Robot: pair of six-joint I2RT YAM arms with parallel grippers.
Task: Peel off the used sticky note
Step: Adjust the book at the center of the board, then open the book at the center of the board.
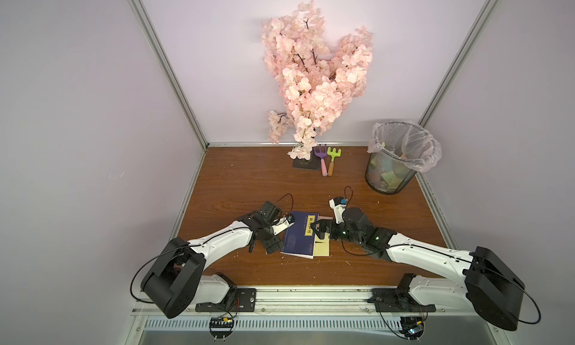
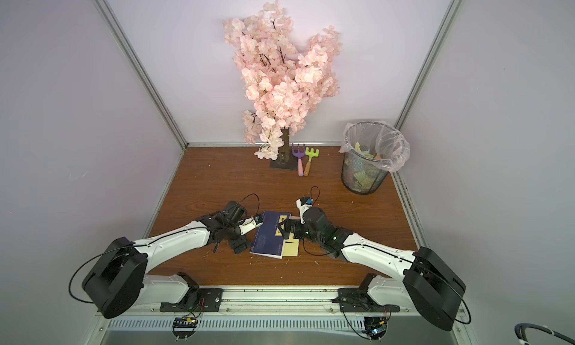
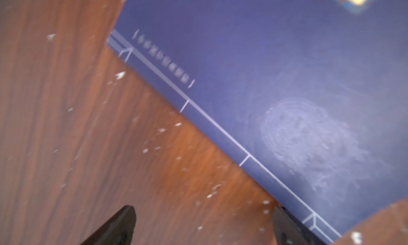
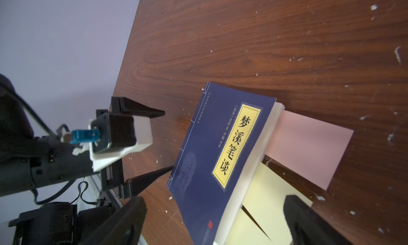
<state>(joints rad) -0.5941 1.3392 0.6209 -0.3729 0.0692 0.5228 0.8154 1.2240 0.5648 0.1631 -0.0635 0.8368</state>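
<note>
While the blue book (image 1: 298, 234) lies shut on the wood-grain tabletop (image 1: 249, 185), a pink sticky note (image 4: 309, 144) and a yellow sticky note (image 4: 262, 199) jut from its page edge; the right claw (image 4: 215, 199) hangs released above them, the left claw (image 4: 168, 140) sits released just beside the spine, both empty

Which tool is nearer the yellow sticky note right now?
Right. The right tool hovers at the book's page edge, just above the yellow sticky note. The left tool sits off the spine side, with the book between.
</note>
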